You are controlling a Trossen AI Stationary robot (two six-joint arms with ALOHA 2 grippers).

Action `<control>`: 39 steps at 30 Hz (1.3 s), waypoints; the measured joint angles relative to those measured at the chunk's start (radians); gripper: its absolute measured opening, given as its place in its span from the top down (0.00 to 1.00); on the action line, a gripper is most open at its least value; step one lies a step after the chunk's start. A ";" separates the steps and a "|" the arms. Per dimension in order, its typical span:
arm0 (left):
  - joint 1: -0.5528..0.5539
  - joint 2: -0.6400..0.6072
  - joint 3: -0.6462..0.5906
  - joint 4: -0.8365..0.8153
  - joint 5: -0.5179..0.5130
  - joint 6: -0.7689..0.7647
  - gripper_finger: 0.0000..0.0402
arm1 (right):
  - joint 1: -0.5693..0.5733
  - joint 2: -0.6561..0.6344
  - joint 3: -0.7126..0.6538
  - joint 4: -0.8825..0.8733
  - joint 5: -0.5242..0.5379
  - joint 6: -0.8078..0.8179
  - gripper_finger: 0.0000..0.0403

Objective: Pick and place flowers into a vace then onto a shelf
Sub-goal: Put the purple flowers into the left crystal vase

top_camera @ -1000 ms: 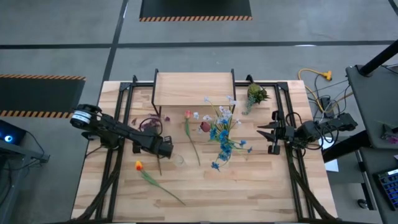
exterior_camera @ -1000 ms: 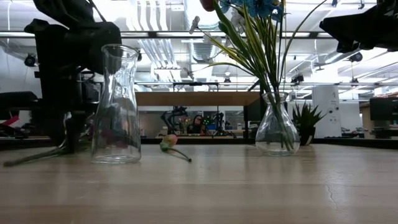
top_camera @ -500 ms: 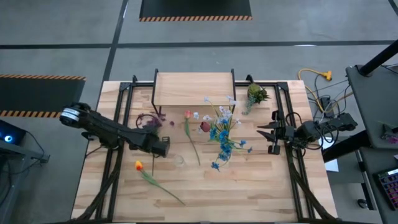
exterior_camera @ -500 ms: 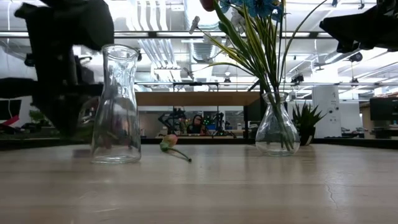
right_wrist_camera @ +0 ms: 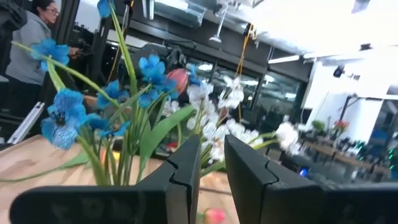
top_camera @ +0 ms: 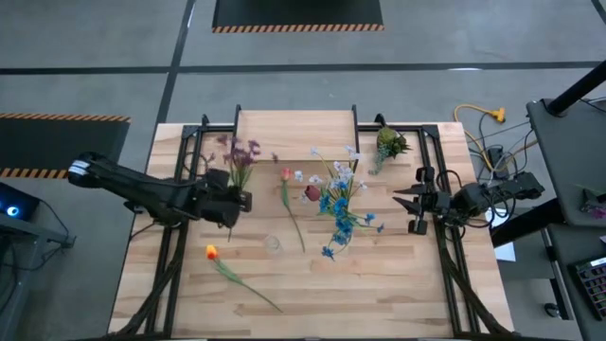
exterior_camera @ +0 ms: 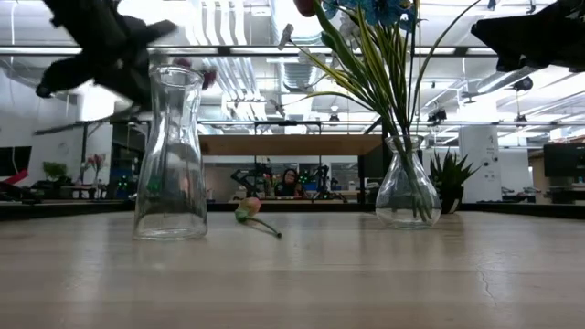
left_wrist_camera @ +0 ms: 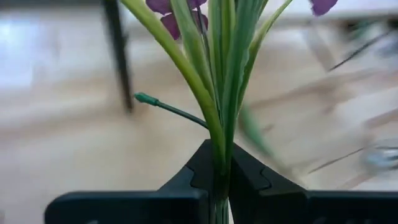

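Observation:
My left gripper (top_camera: 241,201) hangs over the table's left half, shut on a purple flower (top_camera: 241,150) whose blooms point toward the far edge. An empty tall glass vase (exterior_camera: 171,151) stands nearer the front (top_camera: 274,244). A round vase (exterior_camera: 408,192) holds blue and white flowers (top_camera: 341,204). A pink flower (top_camera: 291,204) and an orange flower (top_camera: 232,270) lie on the tabletop. The shelf (top_camera: 295,135) stands at the far middle. My right gripper (top_camera: 402,202) waits at the right, fingers slightly apart (right_wrist_camera: 212,165), with nothing between them. My left gripper pinches the purple flower's bundle of green stems and leaves (left_wrist_camera: 219,163) between its two fingers, low on the stems. The fingers lie across the stems. The flower is lifted clear of the table, and its stems and purple blooms (left_wrist_camera: 180,15) rise away from the fingertips.
A stubby green tuft (top_camera: 388,144) sits beside the shelf's right leg. Black frame rails (top_camera: 185,161) run along both sides of the slatted tabletop. Bare wood lies along the front edge (top_camera: 379,294). A person stands in the room beyond (right_wrist_camera: 25,43).
My left gripper has risen and drawn back toward the table's left and far edges, tipping upward. The purple flower, which lay on the table by the gripper, is now lifted clear with its blooms toward the shelf.

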 joint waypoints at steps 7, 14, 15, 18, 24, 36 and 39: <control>-0.104 -0.052 0.093 0.156 -0.260 0.350 0.99 | 0.000 0.000 0.000 0.094 0.000 -0.085 0.84; -0.182 -0.049 0.120 0.271 -0.440 0.508 0.99 | 0.000 0.000 0.000 0.198 0.000 -0.139 0.84; -0.184 -0.050 0.114 0.285 -0.457 0.513 0.99 | 0.000 0.000 0.000 0.205 0.000 -0.150 0.84; -0.188 -0.043 0.091 0.354 -0.474 0.530 0.99 | 0.000 0.000 0.000 0.224 0.000 -0.186 0.84; -0.203 0.006 0.068 0.673 -0.464 0.837 0.99 | 0.000 0.000 0.000 0.258 0.000 -0.266 0.84; -0.208 0.045 0.030 1.250 -0.226 1.465 0.99 | -0.001 0.000 0.000 0.315 0.000 -0.287 0.84; -0.217 0.049 -0.061 1.556 -0.151 1.613 0.99 | -0.001 0.000 0.000 0.317 0.000 -0.285 0.84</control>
